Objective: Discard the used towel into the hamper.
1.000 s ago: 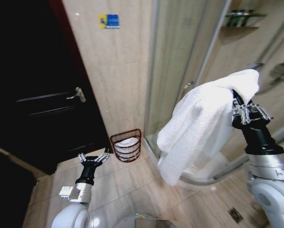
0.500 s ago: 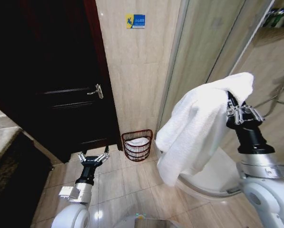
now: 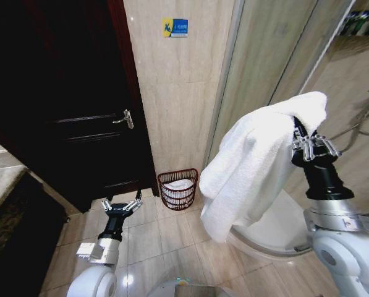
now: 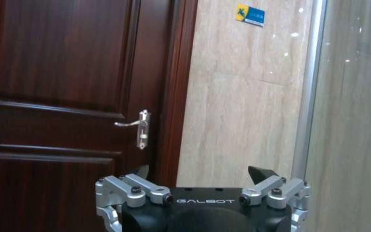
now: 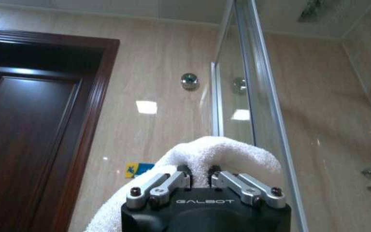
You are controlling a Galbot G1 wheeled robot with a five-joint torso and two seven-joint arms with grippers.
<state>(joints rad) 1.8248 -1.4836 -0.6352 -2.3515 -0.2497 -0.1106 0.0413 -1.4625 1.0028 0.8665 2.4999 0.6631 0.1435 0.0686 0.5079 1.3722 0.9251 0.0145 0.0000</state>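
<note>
A large white towel (image 3: 258, 161) hangs from my right gripper (image 3: 298, 127), which is raised at the right and shut on the towel's top fold; the fold (image 5: 218, 154) also bulges over the closed fingers in the right wrist view. The hamper (image 3: 178, 189), a small dark red-brown wire basket with something white inside, stands on the floor against the tiled wall, below and left of the hanging towel. My left gripper (image 3: 121, 205) is low at the left, open and holding nothing, left of the hamper; its spread fingers (image 4: 263, 173) point toward the door.
A dark wooden door (image 3: 67, 105) with a lever handle (image 3: 126, 119) fills the left. A glass shower enclosure (image 3: 264, 68) with a curved white base (image 3: 271, 232) stands at the right. A stone-topped counter with a dark front stands at the far left. Beige floor tiles (image 3: 165, 241) lie before the hamper.
The camera swung left a second ago, then held nearly still. My right gripper with the towel shifted slightly; the left arm kept its pose.
</note>
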